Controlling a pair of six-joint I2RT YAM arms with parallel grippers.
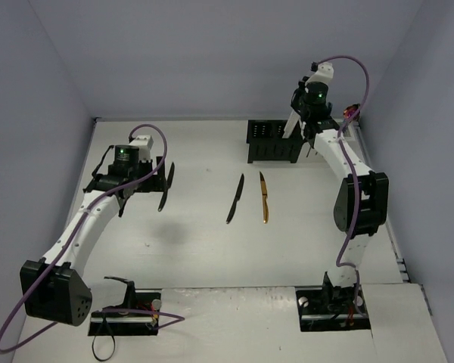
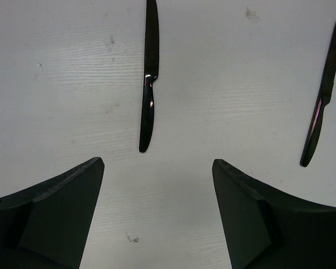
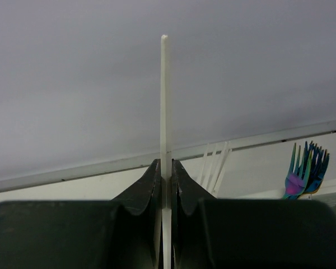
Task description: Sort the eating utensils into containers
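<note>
White tabletop (image 1: 197, 249) is seen between pale lavender walls (image 1: 212, 53). A black knife (image 1: 235, 198) and a gold knife (image 1: 264, 197) are laid side by side near its middle, not touching, and the black caddy (image 1: 272, 142) is set behind them by the back wall. The left gripper (image 2: 157, 161) is spread wide above the table, with nothing between its fingers. The right gripper (image 3: 165, 163) is clenched on a white chopstick (image 3: 164, 84), which is held upright (more chopsticks (image 3: 213, 162) and iridescent forks (image 3: 305, 168) are seen standing beyond it).
</note>
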